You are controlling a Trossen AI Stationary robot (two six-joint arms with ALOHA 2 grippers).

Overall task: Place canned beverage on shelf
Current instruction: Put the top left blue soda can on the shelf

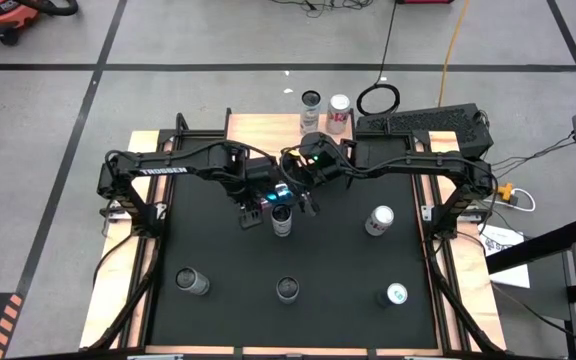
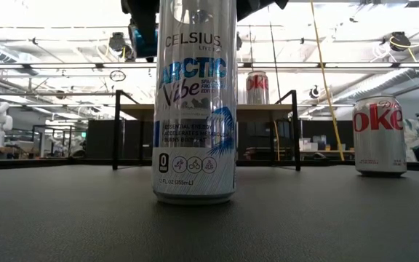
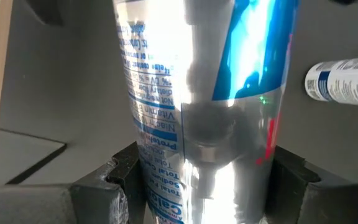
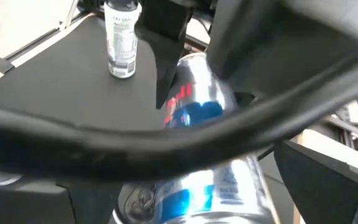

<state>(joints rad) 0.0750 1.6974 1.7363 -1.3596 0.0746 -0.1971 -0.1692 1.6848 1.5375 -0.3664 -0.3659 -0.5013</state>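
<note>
The silver-and-blue can (image 1: pixel 282 221) is held in the air above the middle of the black counter (image 1: pixel 338 270). The left hand (image 1: pixel 268 205) is closed around it: in the left wrist view both dark fingers (image 3: pixel 114 180) press against the can's sides. Its base has left the mat.

The shelf (image 1: pixel 263 128) stands at the far edge of the counter, well apart from the held can. Two cans already stand on it, a red-and-white one (image 1: pixel 339 113) and a dark-topped one (image 1: pixel 311 103) beside it. Bare board shows to their left.

The right hand (image 1: pixel 308 195) hangs just beside the left one, above the same can, with its fingers spread wide and gripping nothing.

Assessment: the grasp appears complete; the carry to the shelf and the release are still outstanding.

Five further cans remain on the counter: a Celsius can (image 2: pixel 195 102) and a Diet Coke can (image 2: pixel 378 135) in the low view, the others (image 1: pixel 190 281) nearer the front edge, so more placements likely remain.
</note>
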